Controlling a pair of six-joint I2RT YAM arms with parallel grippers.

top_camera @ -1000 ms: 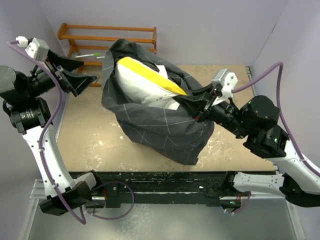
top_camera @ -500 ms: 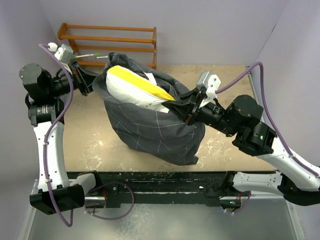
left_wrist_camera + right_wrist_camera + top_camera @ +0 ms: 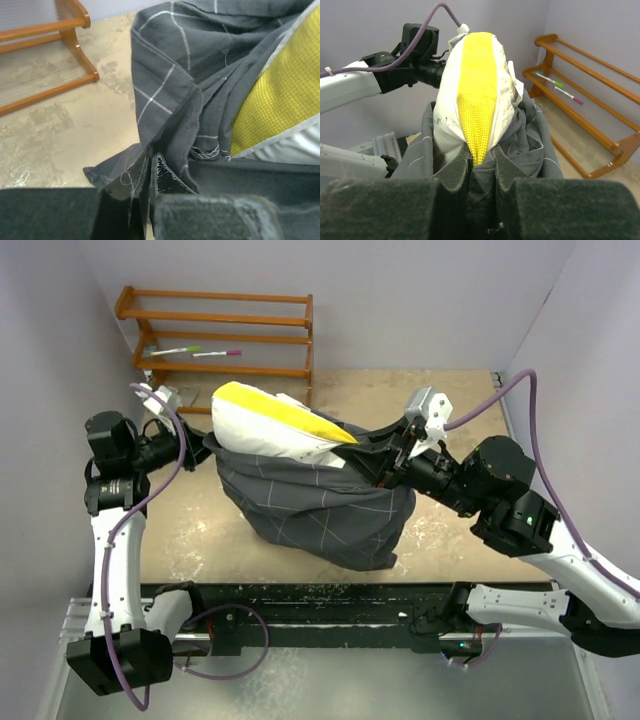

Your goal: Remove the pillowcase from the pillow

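Observation:
The cream-white pillow [image 3: 262,422] with its yellow patch [image 3: 285,412] sticks up and leftwards out of the dark grey checked pillowcase [image 3: 315,508], which hangs bunched round its lower half. My left gripper [image 3: 203,445] is shut on the pillowcase's left rim; in the left wrist view the gripper [image 3: 150,161] pinches a fold of that cloth [image 3: 170,95]. My right gripper [image 3: 378,452] is shut on the pillow's right corner. Seen from the right wrist, the yellow tip [image 3: 478,150] runs into the gripper [image 3: 479,164], with dark cloth also between the fingers.
A wooden rack [image 3: 215,318] stands at the back left with a green marker [image 3: 178,350] and a pink marker [image 3: 218,354] on it. Pale walls close in on both sides. A black rail [image 3: 330,602] runs along the near edge.
My left gripper swung in from the far left, shut on the pillowcase's rim and pulled it down. More of the white pillow now shows. The right gripper kept its grip.

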